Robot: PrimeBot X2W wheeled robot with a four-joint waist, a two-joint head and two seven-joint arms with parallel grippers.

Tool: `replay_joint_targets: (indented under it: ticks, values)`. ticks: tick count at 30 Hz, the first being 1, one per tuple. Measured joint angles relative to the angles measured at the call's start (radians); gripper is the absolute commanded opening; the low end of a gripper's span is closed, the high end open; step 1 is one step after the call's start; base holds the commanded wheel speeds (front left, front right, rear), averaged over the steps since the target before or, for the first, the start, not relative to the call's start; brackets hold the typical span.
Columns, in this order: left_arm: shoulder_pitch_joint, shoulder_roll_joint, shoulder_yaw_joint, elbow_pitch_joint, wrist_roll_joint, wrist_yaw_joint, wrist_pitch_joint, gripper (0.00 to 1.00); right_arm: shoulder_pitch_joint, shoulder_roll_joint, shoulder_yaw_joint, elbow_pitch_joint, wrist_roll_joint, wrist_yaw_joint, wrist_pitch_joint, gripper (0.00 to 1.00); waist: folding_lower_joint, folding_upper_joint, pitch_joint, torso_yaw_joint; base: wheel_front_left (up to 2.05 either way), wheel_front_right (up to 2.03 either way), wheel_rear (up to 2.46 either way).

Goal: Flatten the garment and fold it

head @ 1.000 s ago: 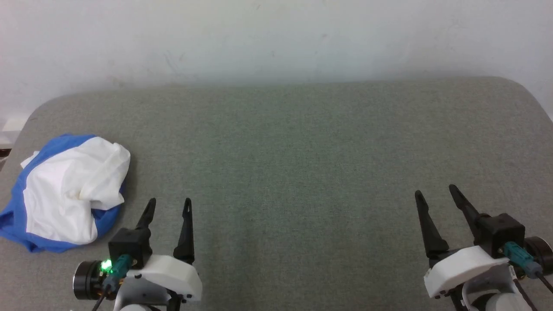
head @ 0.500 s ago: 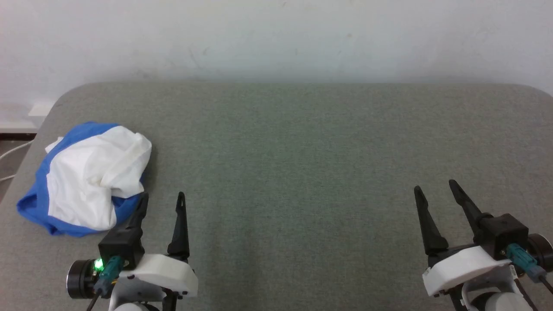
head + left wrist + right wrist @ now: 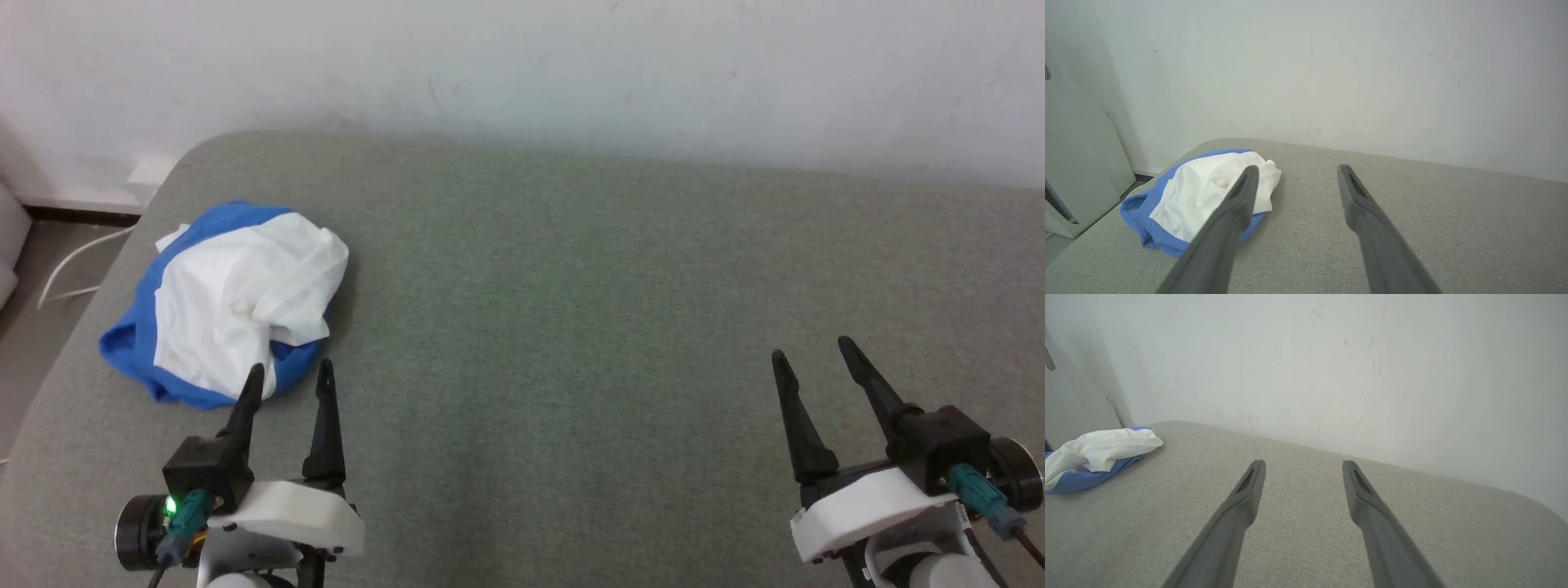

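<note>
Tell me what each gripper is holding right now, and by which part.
Nothing is held. The left gripper is open and empty near the crumpled garment; the right gripper is open and empty over the gray surface.

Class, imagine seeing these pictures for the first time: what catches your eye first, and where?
The crumpled blue-and-white garment stands out, bunched near the far left corner of the grey table. Then the two open grippers at the near edge: the left gripper close to the garment, the right gripper far off over bare table.
</note>
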Motion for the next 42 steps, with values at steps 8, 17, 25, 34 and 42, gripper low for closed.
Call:
replay_joint_targets:
  ticks: [8, 17, 25, 34, 42]
  values:
    - [0.001, 0.0, 0.006, 0.006, -0.013, 0.015, -0.018, 1.0, 0.002, 0.0, 0.01, -0.005, 0.0, 0.0, -0.003, 1.0, 0.0, 0.0, 0.002, 0.056, 0.0, 0.0, 0.0]
    - [0.001, 0.0, 0.004, 0.018, -0.03, 0.023, -0.038, 1.0, 0.003, 0.0, 0.017, -0.011, 0.0, 0.0, -0.006, 1.0, 0.0, 0.0, 0.016, 0.107, 0.0, 0.0, 0.0]
    - [-0.004, 0.0, 0.005, 0.028, -0.051, 0.032, -0.051, 1.0, 0.002, 0.0, 0.023, -0.02, -0.002, 0.0, -0.007, 1.0, 0.0, 0.0, 0.036, 0.128, 0.0, 0.0, 0.0]
    - [-0.137, 0.0, 0.025, 0.05, -0.067, 0.025, -0.069, 1.0, -0.012, 0.0, 0.04, -0.04, -0.013, 0.0, -0.004, 1.0, 0.0, 0.0, 0.083, 0.131, 0.0, 0.0, 0.0]
    - [-0.36, 0.024, 0.082, 0.171, -0.068, -0.007, -0.087, 1.0, -0.054, 0.001, 0.054, -0.064, -0.035, 0.0, 0.003, 1.0, 0.0001, 0.0, 0.156, 0.109, 0.0, 0.0, 0.0]
